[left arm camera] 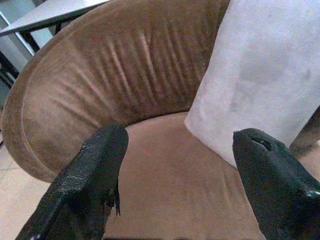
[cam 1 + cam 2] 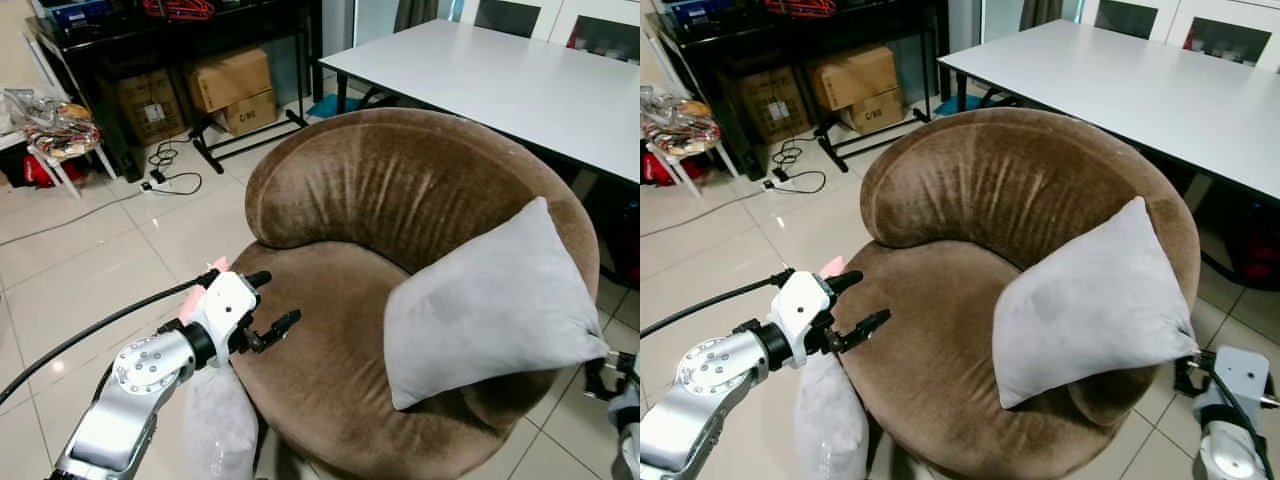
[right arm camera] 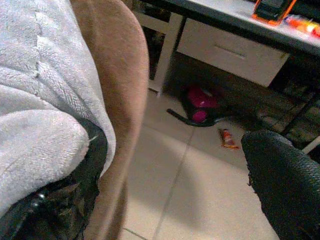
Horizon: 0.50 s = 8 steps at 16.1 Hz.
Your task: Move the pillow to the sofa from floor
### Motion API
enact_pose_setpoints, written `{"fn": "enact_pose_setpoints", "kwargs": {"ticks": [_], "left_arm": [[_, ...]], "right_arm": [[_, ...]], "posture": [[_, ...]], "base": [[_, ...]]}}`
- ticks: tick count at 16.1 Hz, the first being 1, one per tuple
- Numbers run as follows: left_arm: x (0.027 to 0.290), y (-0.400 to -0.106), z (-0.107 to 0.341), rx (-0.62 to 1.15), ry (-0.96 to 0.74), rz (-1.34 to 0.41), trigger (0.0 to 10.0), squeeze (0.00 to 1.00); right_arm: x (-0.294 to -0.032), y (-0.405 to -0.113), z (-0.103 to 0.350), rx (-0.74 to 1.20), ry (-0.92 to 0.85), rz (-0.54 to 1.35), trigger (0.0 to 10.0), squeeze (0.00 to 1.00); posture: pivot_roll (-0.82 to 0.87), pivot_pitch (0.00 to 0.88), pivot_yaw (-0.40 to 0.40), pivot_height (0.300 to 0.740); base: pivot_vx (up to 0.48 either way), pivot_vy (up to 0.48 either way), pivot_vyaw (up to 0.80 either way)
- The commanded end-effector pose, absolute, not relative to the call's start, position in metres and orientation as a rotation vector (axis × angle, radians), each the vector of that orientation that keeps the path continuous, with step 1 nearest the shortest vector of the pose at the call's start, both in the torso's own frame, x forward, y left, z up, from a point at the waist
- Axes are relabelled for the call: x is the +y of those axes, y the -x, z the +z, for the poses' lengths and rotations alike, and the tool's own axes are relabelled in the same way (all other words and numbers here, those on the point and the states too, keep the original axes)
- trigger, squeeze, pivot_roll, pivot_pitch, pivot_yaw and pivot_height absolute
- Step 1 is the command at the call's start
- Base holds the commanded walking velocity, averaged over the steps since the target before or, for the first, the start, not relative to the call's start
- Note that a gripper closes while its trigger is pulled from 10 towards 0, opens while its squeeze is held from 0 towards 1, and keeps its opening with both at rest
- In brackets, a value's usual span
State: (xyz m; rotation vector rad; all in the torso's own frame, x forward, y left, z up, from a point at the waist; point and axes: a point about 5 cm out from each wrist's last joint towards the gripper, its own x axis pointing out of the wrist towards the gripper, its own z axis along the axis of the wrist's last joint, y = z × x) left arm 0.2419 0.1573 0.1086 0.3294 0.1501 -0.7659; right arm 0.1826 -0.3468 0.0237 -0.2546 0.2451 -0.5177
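The left claw (image 2: 268,305) hangs over the front left edge of the sofa (image 2: 340,190) seat, its two black fingers (image 1: 95,170) spread wide apart with nothing between them and nothing touched. From its wrist camera the brown velvet backrest rises ahead and the grey pillow (image 2: 490,300) stands beyond the far finger.

The right claw (image 2: 1200,375) sits low at the sofa's right side, just by the pillow's lower corner. In its wrist view the fingers (image 3: 285,175) stand apart; the pillow's fabric lies against the near finger, but nothing is pinched between the two, so the claw is released.

The pillow is on the sofa, propped tilted against the right part of the backrest, its lower edge on the seat.

A pale bundle (image 2: 222,425) stands on the floor just beside the sofa's front left, below the left arm. Behind the sofa a white table (image 2: 500,70) runs across. Further left, cardboard boxes (image 2: 232,88) sit under a black stand; one bears dark lettering too small to read for certain. A cable and power strip (image 2: 160,180) lie on the tiled floor (image 2: 90,270).
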Motion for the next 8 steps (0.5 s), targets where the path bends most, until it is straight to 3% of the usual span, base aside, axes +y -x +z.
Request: {"fn": "enact_pose_setpoints", "kwargs": {"ticks": [1, 8], "left_arm": [[0.158, -0.245, 0.108, 0.147, -0.351, -0.763, 10.0, 0.00], [0.158, -0.244, 0.109, 0.130, -0.357, -0.742, 10.0, 0.00]], "right_arm": [[-0.338, -0.193, 0.032, 0.234, 0.420, -0.380, 10.0, 0.00], [-0.325, -0.204, 0.028, 0.345, 0.866, -0.167, 10.0, 0.00]], "posture": [[-0.04, 0.000, 0.068, 0.740], [-0.03, 0.000, 0.055, 0.740]], "base": [[0.000, 0.000, 0.00], [0.000, 0.000, 0.00]]}}
